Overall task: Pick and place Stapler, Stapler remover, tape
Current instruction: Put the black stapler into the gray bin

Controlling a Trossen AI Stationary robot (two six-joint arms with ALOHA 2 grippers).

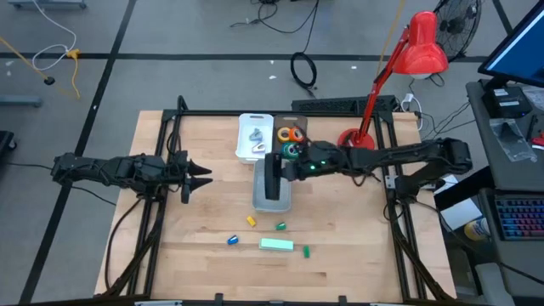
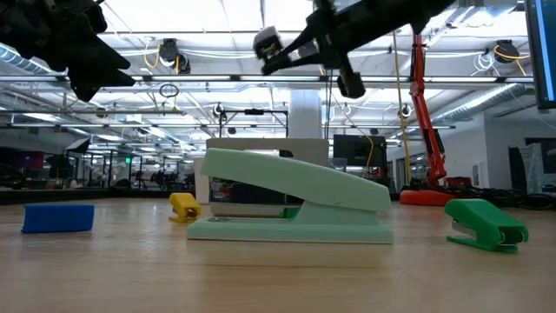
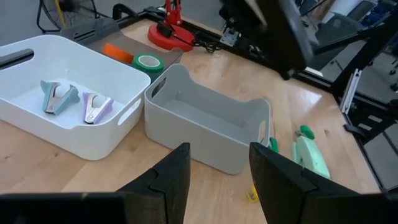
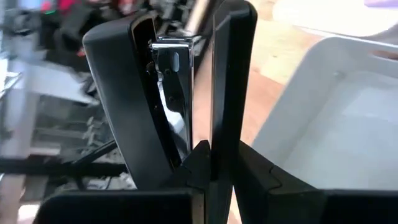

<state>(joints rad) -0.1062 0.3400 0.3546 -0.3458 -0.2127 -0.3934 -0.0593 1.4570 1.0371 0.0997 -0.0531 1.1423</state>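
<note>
Black stapler clamped in right gripper over grey bin; left gripper half-open, empty.
Removers and tape binned at 12 o'clock; mint stapler, small staplers left at 6.

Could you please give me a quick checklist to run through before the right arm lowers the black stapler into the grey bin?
1. Right claw shut on the black stapler: ok.
2. Stapler above the grey plastic bin: ok, by the high view.
3. Grey bin's visible interior bare: ok, by the left wrist view.
4. Left claw open, waiting at the table's left, apart from the bin: ok.
5. Stapler's height above the bin floor: cannot tell.
6. Mint-green stapler on the table, not yet binned: not ok.
</note>
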